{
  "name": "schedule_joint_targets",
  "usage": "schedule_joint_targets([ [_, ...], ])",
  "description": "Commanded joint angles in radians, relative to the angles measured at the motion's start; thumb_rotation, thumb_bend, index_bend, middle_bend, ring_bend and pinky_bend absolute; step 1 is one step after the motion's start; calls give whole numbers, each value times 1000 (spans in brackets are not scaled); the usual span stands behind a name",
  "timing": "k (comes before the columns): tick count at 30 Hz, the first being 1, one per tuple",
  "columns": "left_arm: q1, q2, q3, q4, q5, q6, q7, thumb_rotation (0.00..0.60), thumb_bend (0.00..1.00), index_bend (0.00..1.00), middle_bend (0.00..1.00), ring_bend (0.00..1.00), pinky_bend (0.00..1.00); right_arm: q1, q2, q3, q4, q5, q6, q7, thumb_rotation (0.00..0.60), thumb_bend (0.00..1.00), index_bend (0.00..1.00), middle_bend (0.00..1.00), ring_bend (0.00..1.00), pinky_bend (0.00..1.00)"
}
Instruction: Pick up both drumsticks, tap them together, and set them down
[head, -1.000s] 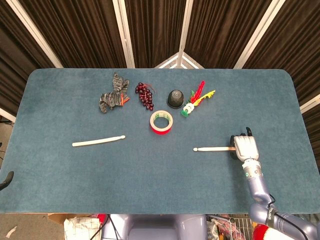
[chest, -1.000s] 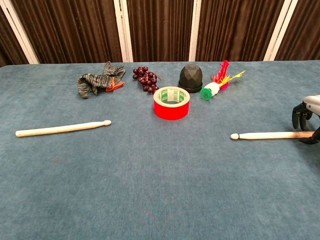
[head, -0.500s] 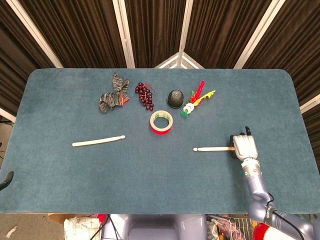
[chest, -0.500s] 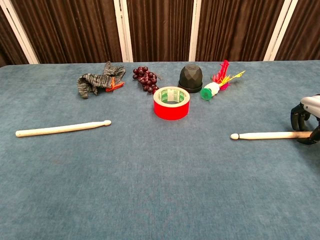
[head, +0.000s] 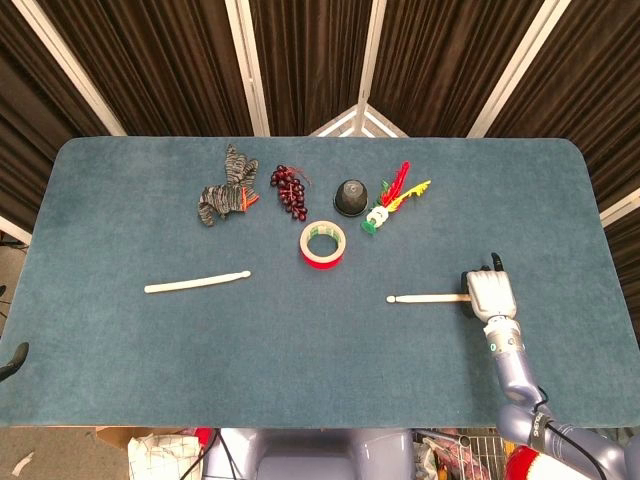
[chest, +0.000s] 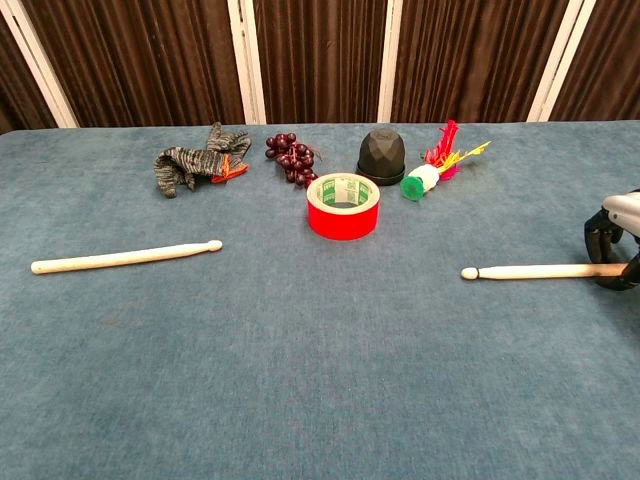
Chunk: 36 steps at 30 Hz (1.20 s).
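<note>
Two pale wooden drumsticks lie flat on the blue table. The left drumstick (head: 197, 282) (chest: 125, 257) lies alone at the left with its tip pointing right. The right drumstick (head: 428, 297) (chest: 530, 270) lies at the right, tip pointing left. My right hand (head: 489, 293) (chest: 615, 245) hovers over its butt end. Its dark fingers (chest: 596, 234) arch down on both sides of the stick, with a gap still showing. The butt end is hidden under the hand in the head view. A dark finger of my left hand appears at the left edge of the head view.
At the back of the table (head: 560, 200) lie a grey knitted toy (head: 226, 194), dark grapes (head: 289, 190), a black dome (head: 349, 197) and a feathered shuttlecock (head: 392, 198). A red tape roll (head: 323, 243) stands between the two sticks, further back.
My right hand has shifted slightly over the butt of the right drumstick. Both sticks lie where they were.
</note>
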Motion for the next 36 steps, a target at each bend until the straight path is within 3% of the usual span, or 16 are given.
schedule_joint_targets([
  [1, 0, -1, 0, 0, -2, -1, 2, 600, 370, 156, 124, 0, 0, 2, 0, 4, 1, 2, 0, -1, 600, 298, 556, 496, 327, 11],
  [21, 0, 1, 4, -7, 3, 2, 8, 600, 370, 163, 124, 0, 0, 27, 7, 5, -19, 40, -30, -71, 600, 332, 556, 496, 327, 11],
  [36, 0, 1, 8, -10, 6, 1, 15, 600, 370, 165, 124, 0, 0, 36, 6, 2, -22, 60, -42, -84, 600, 391, 616, 496, 327, 11],
])
